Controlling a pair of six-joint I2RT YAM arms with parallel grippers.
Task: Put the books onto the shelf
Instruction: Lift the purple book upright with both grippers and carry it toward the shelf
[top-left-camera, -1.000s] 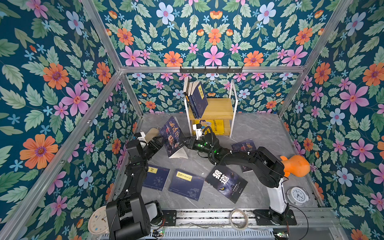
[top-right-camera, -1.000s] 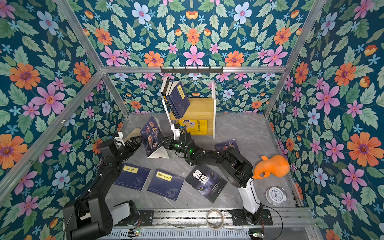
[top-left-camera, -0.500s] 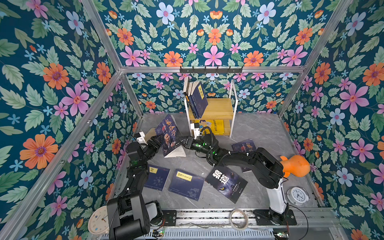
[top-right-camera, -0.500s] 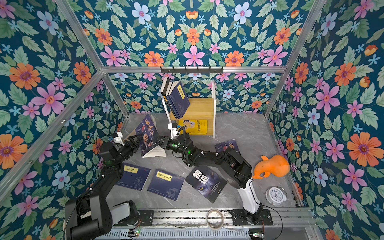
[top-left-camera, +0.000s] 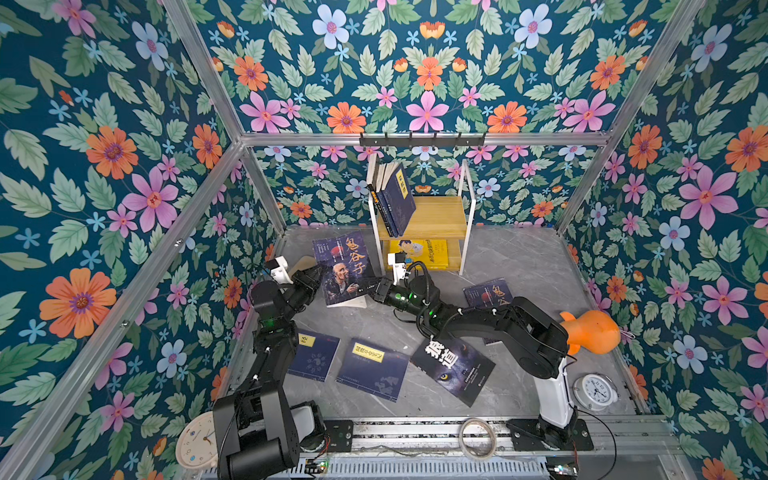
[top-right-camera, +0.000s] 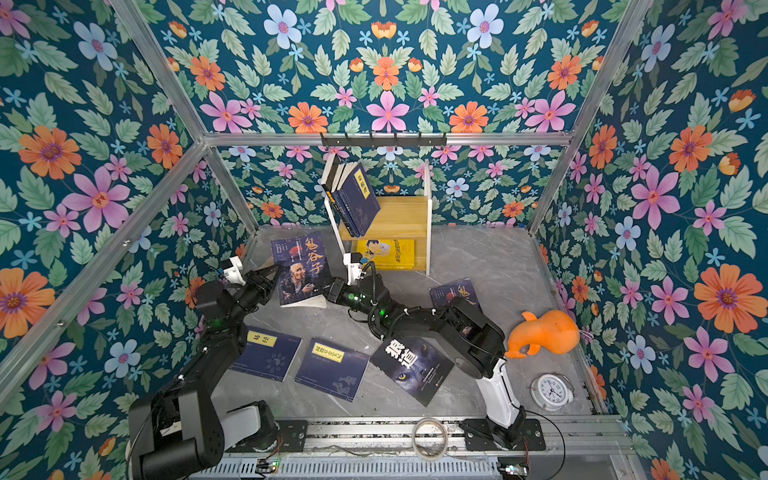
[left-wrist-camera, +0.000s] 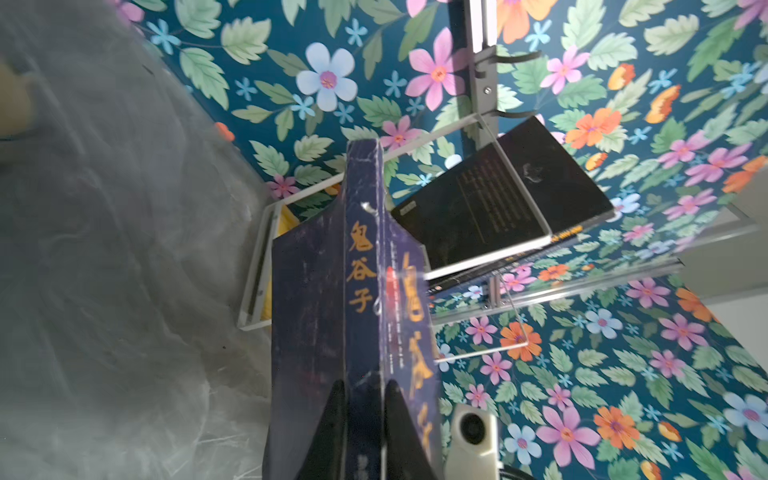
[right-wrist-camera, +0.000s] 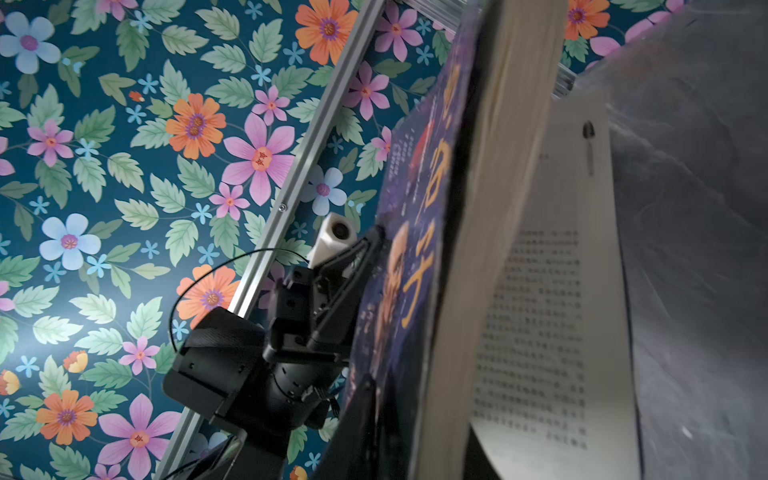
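In both top views the left gripper (top-left-camera: 318, 272) (top-right-camera: 274, 272) is closed down narrow on the left edge of the portrait book (top-left-camera: 340, 270) (top-right-camera: 301, 270). The right gripper (top-left-camera: 368, 287) (top-right-camera: 328, 291) meets the book's lower right corner, and how far its jaws stand apart cannot be told here. The portrait book stands nearly upright above the grey table (top-left-camera: 519, 257), just left of the shelf (top-left-camera: 436, 212). Its dark navy cover shows a bearded face and big orange characters. A pale leaf (top-left-camera: 351, 302) droops from it onto the table. Navy books (top-left-camera: 397, 199) lean on the shelf's top board, and a yellow book (top-left-camera: 424, 253) lies on the lower one.

In the left wrist view two dark fingers (left-wrist-camera: 332, 419) flank the worn spine of the portrait book (left-wrist-camera: 361, 270), pressed against both covers in a tight pinch. Beyond it is the shelf (left-wrist-camera: 257, 266), with a dark book (left-wrist-camera: 498, 208) leaning in its white frame.

In the right wrist view the portrait book (right-wrist-camera: 415, 249) is seen edge-on, its page block cream, with a printed leaf (right-wrist-camera: 548, 291) hanging toward the table. One dark finger (right-wrist-camera: 361, 415) of the right gripper lies against the cover. Its mate is hidden, so the opening cannot be told. The left gripper (right-wrist-camera: 365, 253) clamps the far edge.
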